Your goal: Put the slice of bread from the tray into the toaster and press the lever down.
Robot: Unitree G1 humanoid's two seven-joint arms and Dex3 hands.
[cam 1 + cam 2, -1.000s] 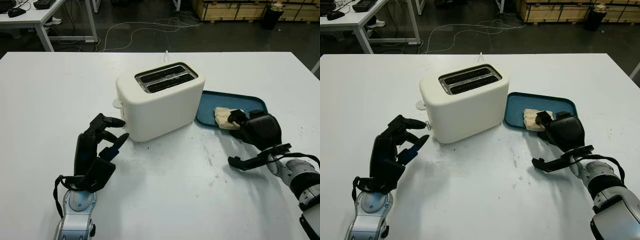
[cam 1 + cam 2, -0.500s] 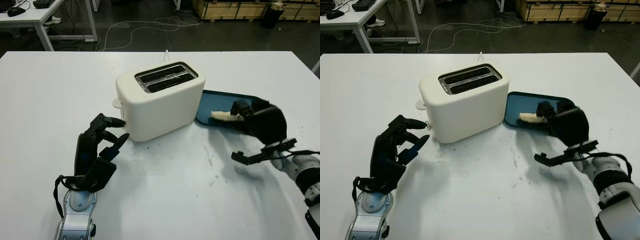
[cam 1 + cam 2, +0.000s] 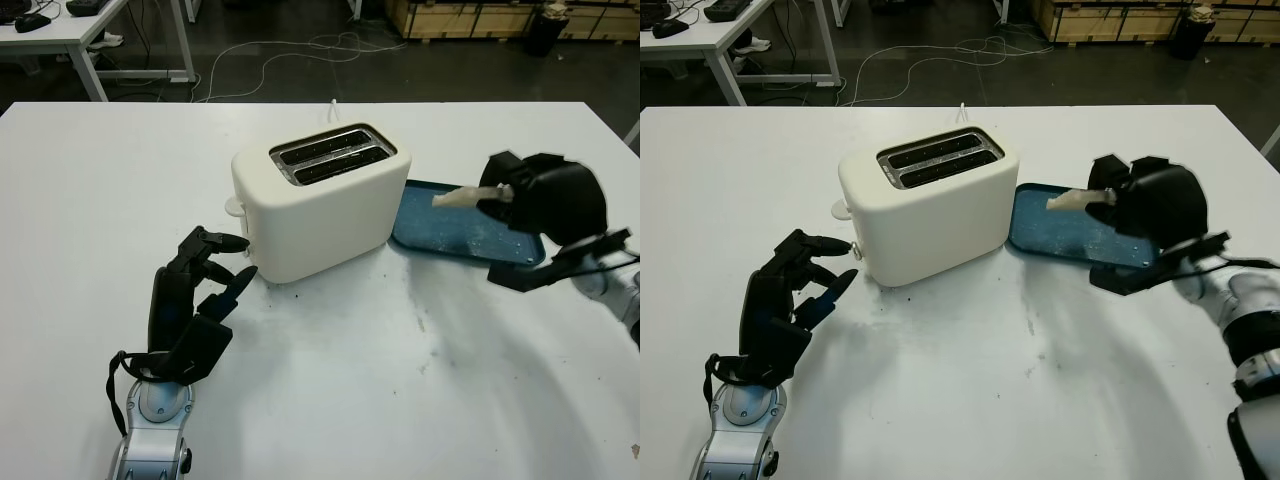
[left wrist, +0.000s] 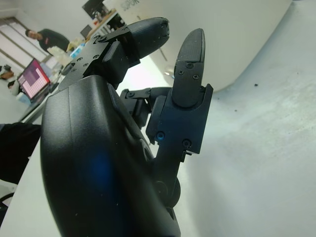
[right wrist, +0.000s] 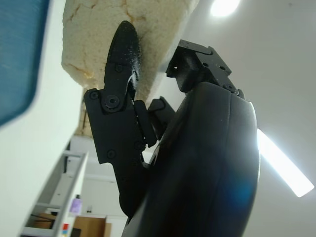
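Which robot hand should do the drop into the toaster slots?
Right. The right robot hand already grips the bread, lifted above the tray beside the toaster. The left robot hand holds nothing and sits low by the toaster's lever end, probably better kept for the press.

I am looking down on a white table point(image 3: 330, 390) that is carrying everything in front of me. A cream two-slot toaster point(image 3: 320, 200) is sitting directly on it near the middle, its slots facing up and its white cord trailing off the far edge. Just beside the toaster, on my right, a blue tray point(image 3: 450, 235) is lying flat on the tabletop, with pale crumbs scattered over its floor. Small dark specks and faint scuffs are marking the white surface in front of the toaster and the tray.
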